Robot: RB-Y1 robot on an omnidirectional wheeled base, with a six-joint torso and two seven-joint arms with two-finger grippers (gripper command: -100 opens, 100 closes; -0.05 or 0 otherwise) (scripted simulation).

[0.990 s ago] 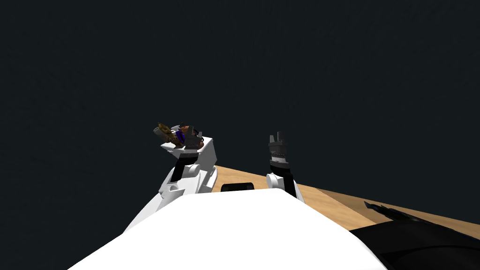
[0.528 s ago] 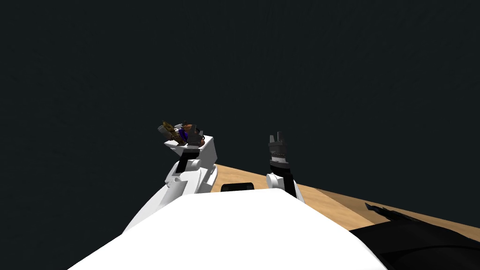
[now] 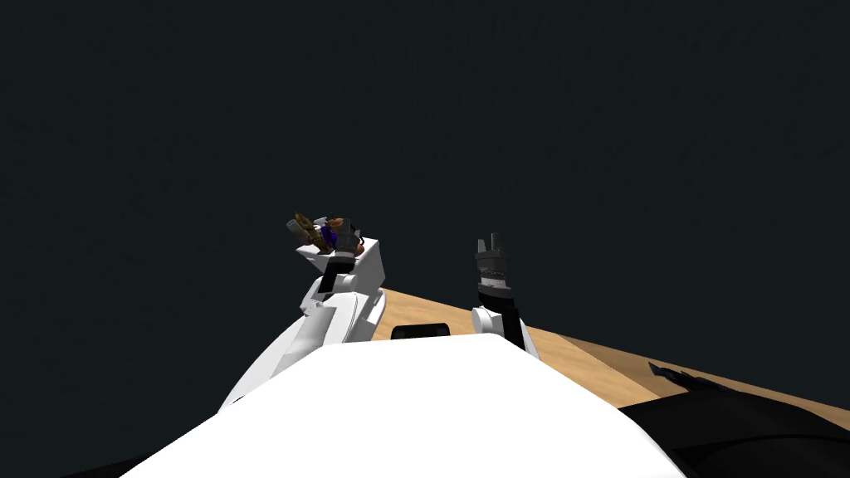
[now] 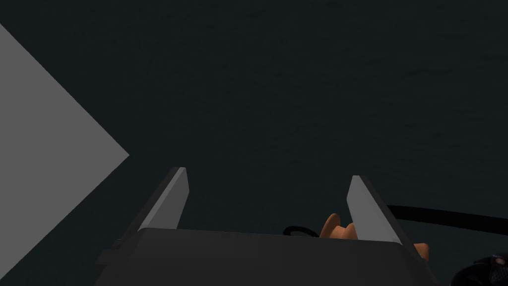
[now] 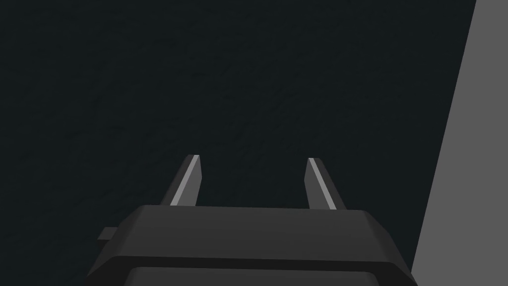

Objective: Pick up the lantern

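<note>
- Left gripper [image 4: 269,173]: fingers spread wide, with a mostly bare gap between them and nothing clamped.
- Lantern [image 4: 336,227]: its orange part touches the root of one left gripper finger. A black wire loop [image 4: 299,230] lies just beside it. In the head view the lantern sits hard against the left gripper.
- Right gripper [image 5: 253,158]: well apart from the left gripper, fingers parted and empty.
- Tan wooden surface [image 3: 581,365]: below the left gripper.

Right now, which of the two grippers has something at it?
The left gripper: the lantern lies close beside it. The right gripper has nothing near it.
</note>
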